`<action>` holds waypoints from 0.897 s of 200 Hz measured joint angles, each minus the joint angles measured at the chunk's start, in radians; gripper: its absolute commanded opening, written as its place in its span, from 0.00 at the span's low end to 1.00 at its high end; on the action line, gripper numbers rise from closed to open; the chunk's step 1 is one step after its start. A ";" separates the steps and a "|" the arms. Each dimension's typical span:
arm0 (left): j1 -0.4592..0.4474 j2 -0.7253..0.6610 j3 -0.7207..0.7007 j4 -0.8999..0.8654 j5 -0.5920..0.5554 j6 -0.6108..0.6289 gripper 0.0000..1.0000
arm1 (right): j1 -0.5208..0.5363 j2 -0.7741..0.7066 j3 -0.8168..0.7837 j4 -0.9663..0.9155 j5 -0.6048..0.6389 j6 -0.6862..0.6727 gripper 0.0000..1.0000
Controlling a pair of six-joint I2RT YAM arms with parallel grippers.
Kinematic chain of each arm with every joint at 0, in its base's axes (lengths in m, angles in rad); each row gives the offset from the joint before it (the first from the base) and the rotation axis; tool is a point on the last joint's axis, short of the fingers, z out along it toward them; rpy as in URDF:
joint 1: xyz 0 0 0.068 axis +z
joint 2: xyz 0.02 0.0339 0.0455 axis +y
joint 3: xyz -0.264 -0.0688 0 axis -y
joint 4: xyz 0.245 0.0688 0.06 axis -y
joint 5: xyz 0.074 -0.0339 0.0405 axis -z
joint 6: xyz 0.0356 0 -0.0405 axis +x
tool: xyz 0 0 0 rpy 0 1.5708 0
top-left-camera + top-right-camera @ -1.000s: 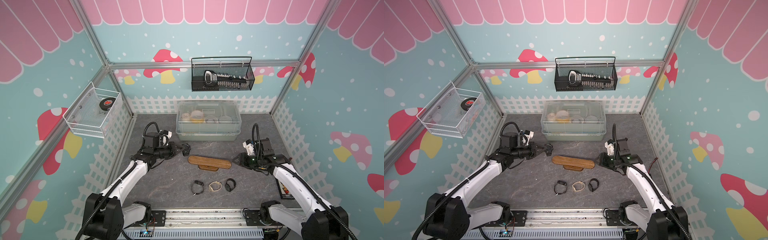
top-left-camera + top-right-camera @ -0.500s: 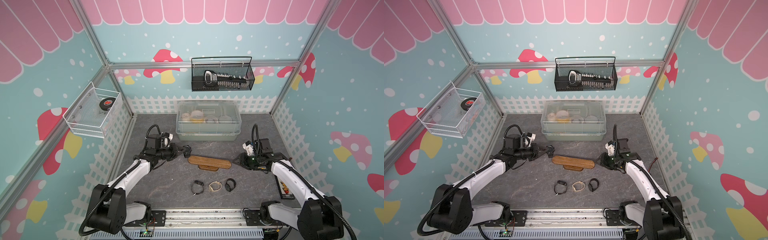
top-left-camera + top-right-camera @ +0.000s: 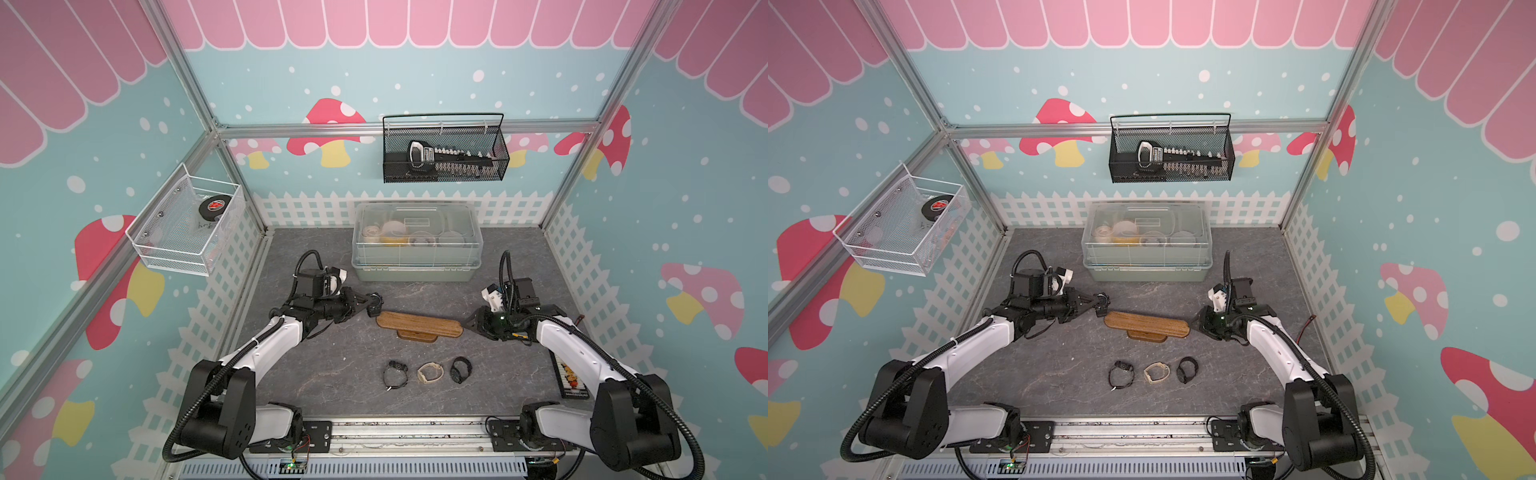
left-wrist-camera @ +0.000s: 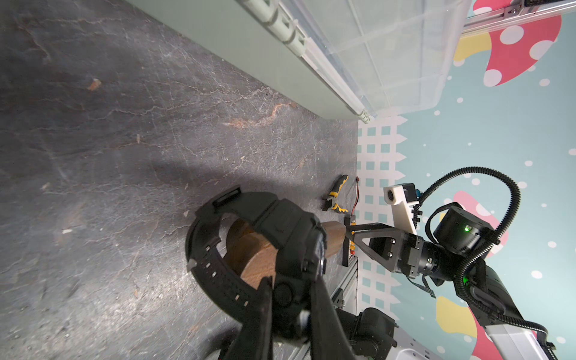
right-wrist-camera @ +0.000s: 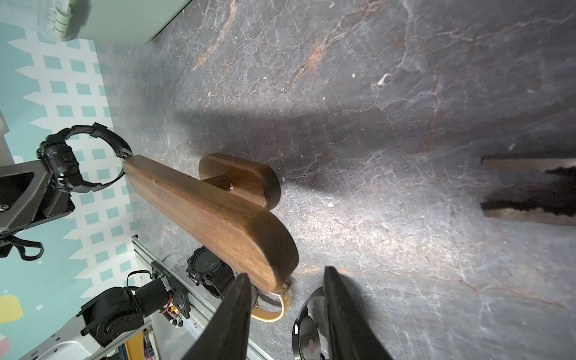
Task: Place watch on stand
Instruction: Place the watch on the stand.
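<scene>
The wooden stand (image 3: 419, 325) (image 3: 1146, 325) stands mid-table, a long bar on an oval base. My left gripper (image 3: 371, 307) (image 4: 290, 280) is shut on a black watch (image 4: 290, 237) (image 5: 65, 162), gripping its case. The strap loop hangs at the bar's left tip, and the wood (image 4: 249, 258) shows through the loop. My right gripper (image 3: 467, 324) (image 5: 286, 274) is open at the bar's right end (image 5: 212, 212), whose rounded tip lies just ahead of the fingertips (image 5: 240, 296), near one of them.
Three loose watches lie in front of the stand: black (image 3: 395, 374), beige (image 3: 430, 371), black (image 3: 460, 369). A clear lidded box (image 3: 415, 245) sits behind it. Pliers (image 4: 335, 199) and a flat card (image 3: 571, 374) lie by the right wall. Wire baskets (image 3: 444, 153) (image 3: 187, 224) hang on the walls.
My left gripper has lowered the black watch a little at the stand's left tip. The right gripper's jaws have narrowed a little at the right end.
</scene>
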 measured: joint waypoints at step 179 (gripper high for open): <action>-0.147 0.037 0.001 -0.093 -0.057 0.018 0.00 | 0.000 0.050 -0.001 0.074 -0.018 0.012 0.30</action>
